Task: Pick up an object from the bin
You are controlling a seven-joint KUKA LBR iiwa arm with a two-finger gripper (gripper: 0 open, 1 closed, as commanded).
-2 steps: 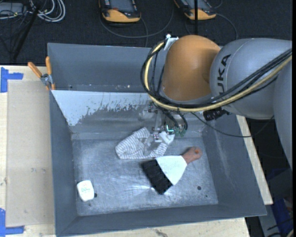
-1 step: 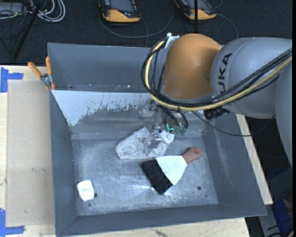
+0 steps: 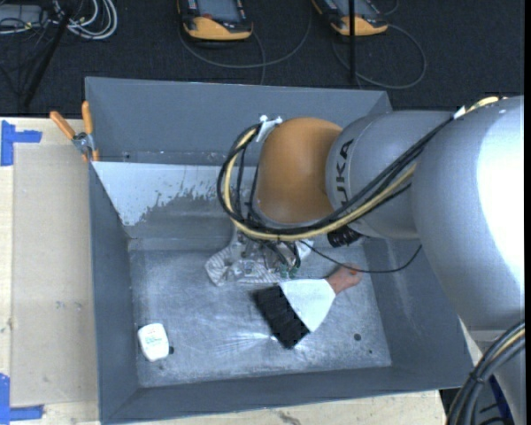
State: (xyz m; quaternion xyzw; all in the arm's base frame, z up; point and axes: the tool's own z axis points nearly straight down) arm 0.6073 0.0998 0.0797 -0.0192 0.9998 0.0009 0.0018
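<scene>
Gripper [image 3: 258,259] sits low in the middle of the bin [image 3: 115,308] under the orange wrist cover [image 3: 292,171], at a crumpled silvery thing [image 3: 223,268]. A black-and-white brush-like thing [image 3: 292,312] lies just beside. Can't tell whether gripper is spread or closed. Likely grasp step; next needs a firm pinch, then lift. Small white object [image 3: 153,341] is well apart, lower left.

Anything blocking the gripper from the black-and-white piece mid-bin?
Nothing visible. The gripper sits just up-left of the black-and-white piece, which has nothing on top. A brownish thing lies by its right edge.
</scene>
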